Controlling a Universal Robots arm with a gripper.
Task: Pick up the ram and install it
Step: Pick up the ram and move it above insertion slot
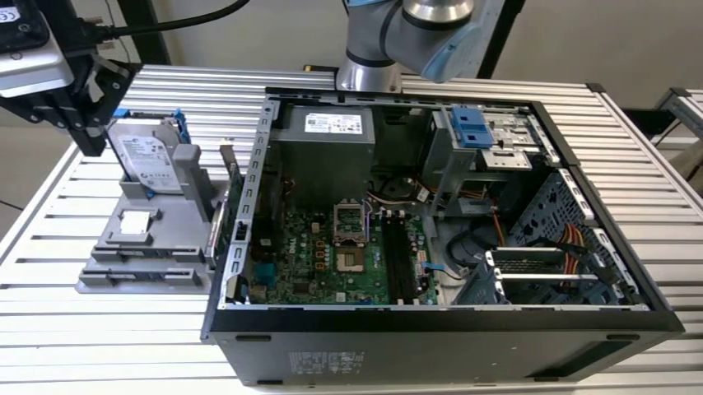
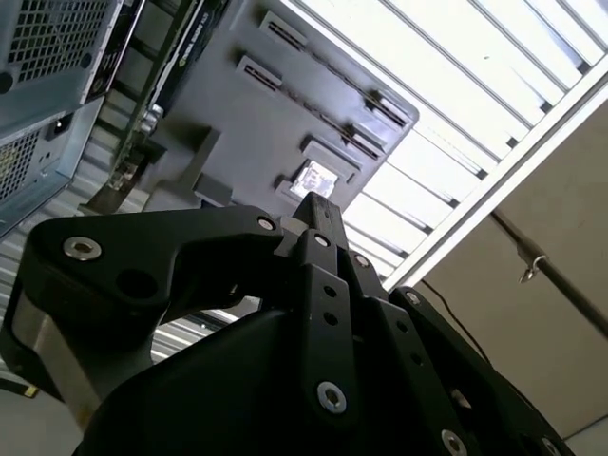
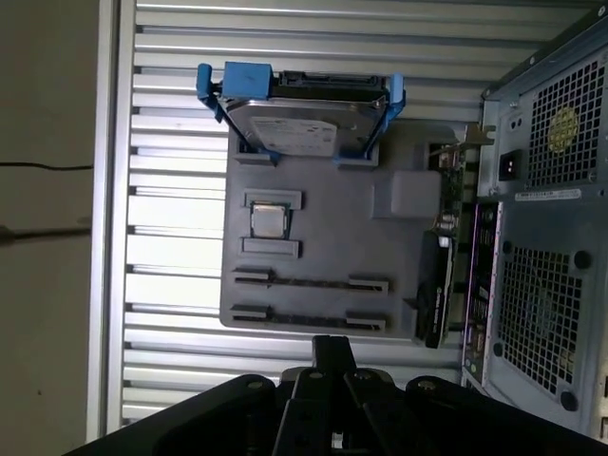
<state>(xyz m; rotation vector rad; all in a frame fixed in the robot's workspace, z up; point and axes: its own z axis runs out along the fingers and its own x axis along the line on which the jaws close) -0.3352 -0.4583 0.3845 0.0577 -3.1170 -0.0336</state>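
My gripper (image 1: pixel 82 136) hangs at the exterior view's left, above the far end of a grey parts fixture (image 1: pixel 165 222). Its fingers (image 2: pixel 318 207) look pressed together with nothing between them; in the first wrist view the gripper (image 3: pixel 332 344) points down past the fixture's edge. Two long slots (image 3: pixel 309 281) in the fixture each show a thin dark strip, and I cannot tell whether either is the ram. The motherboard's black memory slots (image 1: pixel 393 255) lie inside the open computer case (image 1: pixel 439 321).
A silver hard drive (image 1: pixel 148 160) with blue handles stands upright in the fixture, right beside the gripper. A small square chip (image 3: pixel 269 220) sits in a pocket of the fixture. A card (image 1: pixel 233 206) stands between the fixture and the case wall. The slatted metal table (image 1: pixel 66 329) carries everything.
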